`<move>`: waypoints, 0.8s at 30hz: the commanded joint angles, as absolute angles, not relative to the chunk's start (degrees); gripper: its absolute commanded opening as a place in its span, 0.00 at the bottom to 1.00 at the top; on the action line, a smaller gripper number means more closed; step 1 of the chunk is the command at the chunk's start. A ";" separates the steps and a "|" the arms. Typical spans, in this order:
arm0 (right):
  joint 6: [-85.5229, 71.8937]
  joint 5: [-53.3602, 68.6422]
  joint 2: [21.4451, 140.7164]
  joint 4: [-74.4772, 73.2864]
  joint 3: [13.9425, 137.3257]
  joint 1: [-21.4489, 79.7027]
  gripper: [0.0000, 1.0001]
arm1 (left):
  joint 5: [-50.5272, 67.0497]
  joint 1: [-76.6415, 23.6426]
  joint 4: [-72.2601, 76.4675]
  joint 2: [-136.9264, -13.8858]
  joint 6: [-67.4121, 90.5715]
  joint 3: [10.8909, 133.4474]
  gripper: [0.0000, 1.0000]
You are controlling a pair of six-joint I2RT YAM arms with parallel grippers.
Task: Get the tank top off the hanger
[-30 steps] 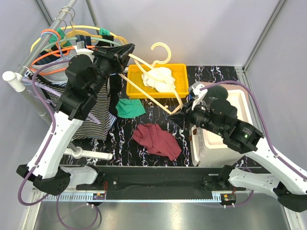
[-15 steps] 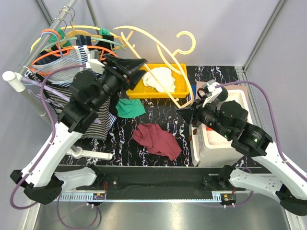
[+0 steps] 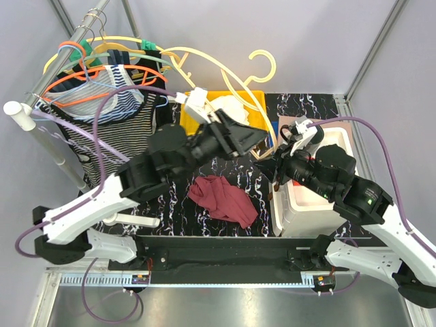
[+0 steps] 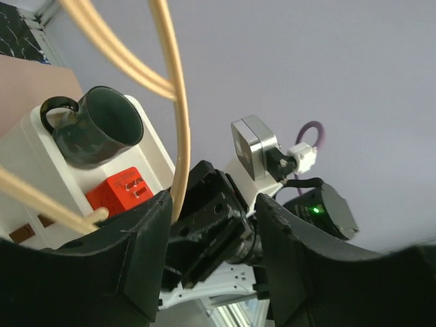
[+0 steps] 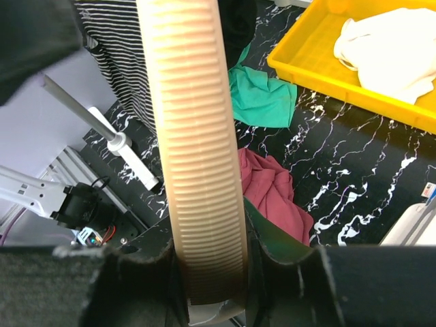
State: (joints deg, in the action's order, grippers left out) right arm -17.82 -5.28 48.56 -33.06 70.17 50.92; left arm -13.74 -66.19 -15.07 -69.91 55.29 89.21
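- The right gripper (image 5: 208, 272) is clamped on the ribbed cream hanger (image 5: 194, 136), low on one arm of it, with the jaws pressed in from both sides in its wrist view.
- The left gripper (image 3: 238, 138) is near the hanger's lower end with its jaws spread. A thin rod of the hanger runs along the inside of one finger and is not pinched.
- No cloth shows on this hanger in any view. It looks bare, with its hook in the air above the yellow bin (image 5: 340, 87).
- The maroon garment (image 3: 221, 197) lies crumpled on the dark marbled table (image 5: 354, 146), between the two arms and below the hanger. I take that to be the tank top, already off, though its cut can't be made out from here.
- Handling call: it looks light and limp, with no shape of its own. Thin straps would snag on a hanger end, so pinch a bunched fold or the hem, not a lone strap.
- The hanger is stiff and light but a long lever, and its ribbing gives the pads some bite.
- Striped tops (image 3: 112, 119) hang on the rack at left, well apart from all this.
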 commanded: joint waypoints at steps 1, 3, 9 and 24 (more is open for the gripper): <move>-18.45 -2.73 47.11 -31.90 71.72 50.63 0.00 | -19.51 -68.73 -13.71 -76.09 47.20 96.85 0.54; -18.63 -2.46 46.41 -31.90 71.19 50.63 0.00 | -21.61 -68.99 -14.41 -77.34 47.46 98.25 0.52; -18.19 -0.18 45.44 -32.08 70.22 50.63 0.00 | -27.07 -70.14 -15.55 -79.54 47.99 98.70 0.43; -17.40 -1.04 46.23 -34.98 71.28 50.63 0.22 | -30.05 -70.14 -17.14 -82.62 45.96 102.83 0.00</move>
